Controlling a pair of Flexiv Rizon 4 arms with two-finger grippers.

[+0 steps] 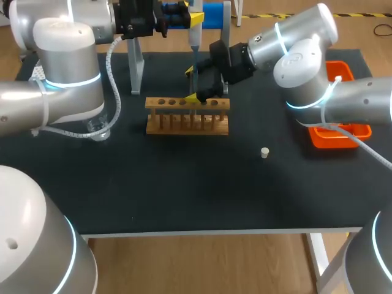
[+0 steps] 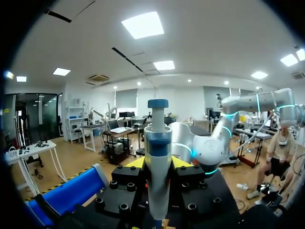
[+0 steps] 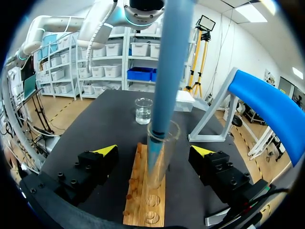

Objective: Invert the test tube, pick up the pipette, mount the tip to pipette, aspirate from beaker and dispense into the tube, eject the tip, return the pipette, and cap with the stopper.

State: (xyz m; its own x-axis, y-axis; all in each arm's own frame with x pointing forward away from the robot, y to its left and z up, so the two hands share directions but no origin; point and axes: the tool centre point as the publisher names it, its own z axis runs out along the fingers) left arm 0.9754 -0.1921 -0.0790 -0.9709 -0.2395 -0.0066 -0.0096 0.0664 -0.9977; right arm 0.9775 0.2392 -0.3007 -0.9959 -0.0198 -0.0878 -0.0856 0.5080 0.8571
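My left gripper (image 2: 158, 164) is shut on the blue and white pipette (image 2: 157, 157), which it holds upright above the wooden rack (image 1: 187, 116). The pipette's long blue tip (image 3: 167, 71) reaches down into the mouth of the clear test tube (image 3: 162, 157), which stands upright in the rack (image 3: 143, 200). My right gripper (image 3: 155, 152) is open, with one finger on each side of the tube and touching neither side. In the head view it (image 1: 192, 84) sits just behind the rack, under the pipette (image 1: 193, 40). A small white stopper (image 1: 264, 152) lies on the mat, right of the rack.
A glass beaker (image 3: 143, 110) with clear liquid stands left of the rack; in the head view it (image 1: 98, 128) is partly hidden by my left arm. The pipette stand (image 1: 135, 61) with a blue holder is at the back. An orange tray (image 1: 340, 135) sits at the right edge.
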